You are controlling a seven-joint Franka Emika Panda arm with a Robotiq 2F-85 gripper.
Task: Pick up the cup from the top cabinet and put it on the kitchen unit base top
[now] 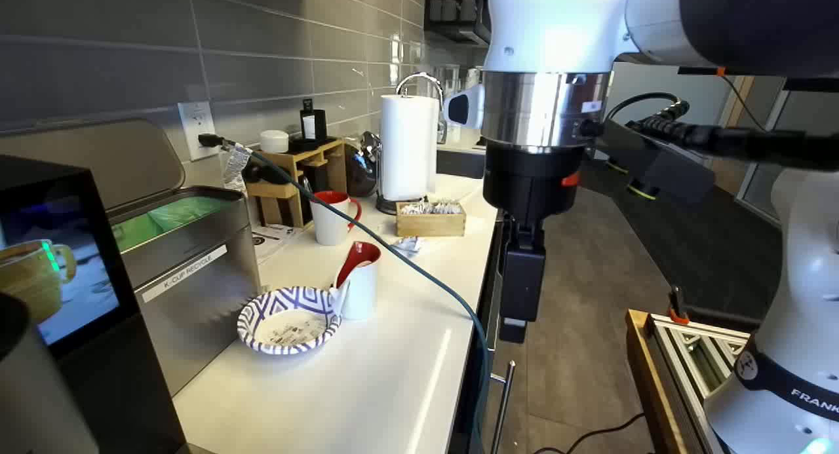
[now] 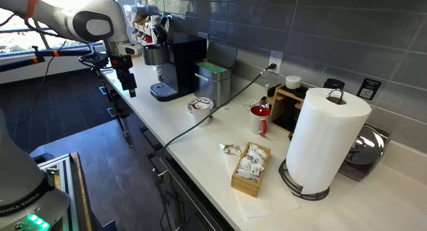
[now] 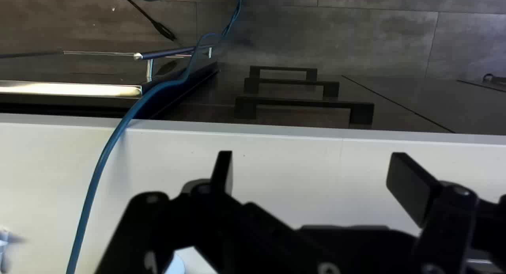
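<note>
The kitchen unit base top point(image 1: 393, 382) is a long white countertop, also in an exterior view point(image 2: 200, 157) and the wrist view point(image 3: 284, 167). My gripper point(image 3: 310, 175) is open, with bare countertop showing between its fingers. It points down and hangs near the counter's front edge in both exterior views point(image 1: 513, 329) point(image 2: 132, 92). I cannot make out the cup for certain. A small white piece with dark marks point(image 2: 159, 72) shows partly behind the coffee machine; I cannot tell if it is the cup. No top cabinet interior shows close by.
A blue cable point(image 1: 419, 264) crosses the counter and hangs over its edge. A patterned bowl point(image 1: 262, 323), a plain white cup with a red utensil point(image 1: 360, 293), a red-handled mug point(image 2: 258, 121), a packet box point(image 2: 245, 186), paper towels point(image 2: 325, 141) and a coffee machine point(image 2: 186, 64) stand there.
</note>
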